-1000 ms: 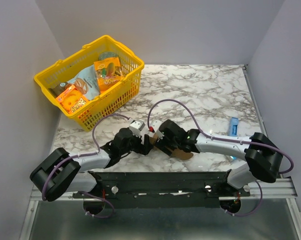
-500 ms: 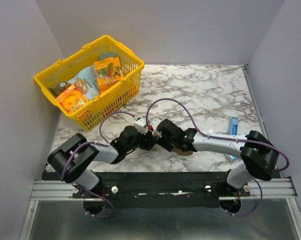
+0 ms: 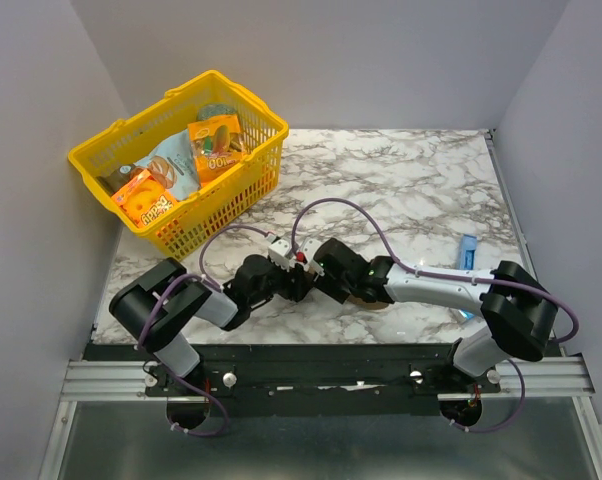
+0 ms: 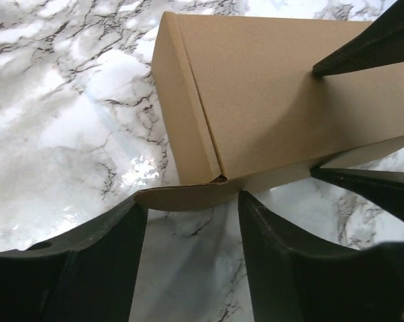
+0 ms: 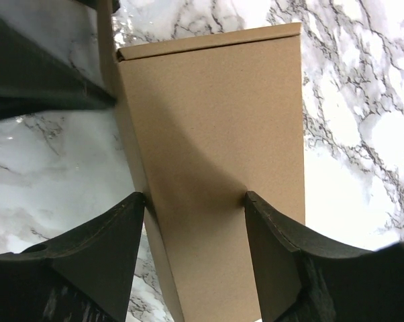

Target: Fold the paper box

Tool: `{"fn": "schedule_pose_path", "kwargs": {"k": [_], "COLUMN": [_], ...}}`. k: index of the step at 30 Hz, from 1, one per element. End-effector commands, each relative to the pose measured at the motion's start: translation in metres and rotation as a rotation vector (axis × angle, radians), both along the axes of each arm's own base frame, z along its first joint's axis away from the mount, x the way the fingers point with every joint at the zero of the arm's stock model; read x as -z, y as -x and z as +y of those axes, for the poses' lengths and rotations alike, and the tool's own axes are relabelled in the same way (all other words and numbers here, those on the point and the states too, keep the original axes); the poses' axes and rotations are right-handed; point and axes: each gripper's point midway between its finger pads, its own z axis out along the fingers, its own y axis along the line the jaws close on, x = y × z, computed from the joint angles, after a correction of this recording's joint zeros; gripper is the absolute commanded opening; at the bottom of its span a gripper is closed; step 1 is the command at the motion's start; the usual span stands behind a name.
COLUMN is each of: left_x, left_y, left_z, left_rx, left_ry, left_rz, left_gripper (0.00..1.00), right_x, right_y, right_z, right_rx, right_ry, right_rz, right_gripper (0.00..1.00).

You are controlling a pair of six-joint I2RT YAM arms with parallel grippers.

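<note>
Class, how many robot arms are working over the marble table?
2. The left arm reaches in from the near left, and the right arm reaches in from the near right. Both meet at the paper box. None seems hidden.

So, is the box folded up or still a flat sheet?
Folded up: the box shows a top and side walls meeting at creases. One flap at its corner sticks out.

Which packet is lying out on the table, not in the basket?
The small blue packet by the right edge; the printed snack packs sit inside the yellow basket.
</note>
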Motion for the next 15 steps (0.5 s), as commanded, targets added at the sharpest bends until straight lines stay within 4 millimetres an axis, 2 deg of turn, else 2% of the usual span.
{"fn": "schedule_pose_path", "kwargs": {"k": [1, 3, 4, 7, 11, 14, 15], "left_x": [-0.024, -0.030, -0.024, -0.027, -0.039, -0.037, -0.030], "left_y": [0.005, 0.007, 0.009, 0.014, 0.022, 0.027, 0.030], "left_z": [-0.003, -0.002, 0.001, 0.005, -0.002, -0.009, -0.011], "left_rx": [0.065, 0.092, 0.097, 0.134, 0.205, 0.256, 0.273], "left_ry": [0.094, 0.090, 0.062, 0.027, 0.061, 0.071, 0.062], "left_rz": [-0.065, -0.087, -0.071, -0.092, -0.108, -0.072, -0.045], "left_gripper": [0.75, 0.80, 0.84, 0.87, 0.87, 0.85, 0.84], "right_x": [0.021, 0.022, 0.021, 0.022, 0.020, 0.019, 0.018], "right_y": [0.030, 0.033, 0.033, 0.036, 0.039, 0.038, 0.039], "right_z": [0.001, 0.001, 0.002, 0.003, 0.004, 0.003, 0.004], "right_rx": [-0.078, -0.090, -0.096, -0.111, -0.136, -0.138, -0.142], "right_ry": [0.004, 0.003, -0.003, -0.007, -0.019, -0.022, -0.030], "right_rz": [0.144, 0.156, 0.157, 0.171, 0.181, 0.183, 0.184], "right_gripper": [0.67, 0.67, 0.67, 0.67, 0.67, 0.67, 0.67]}}
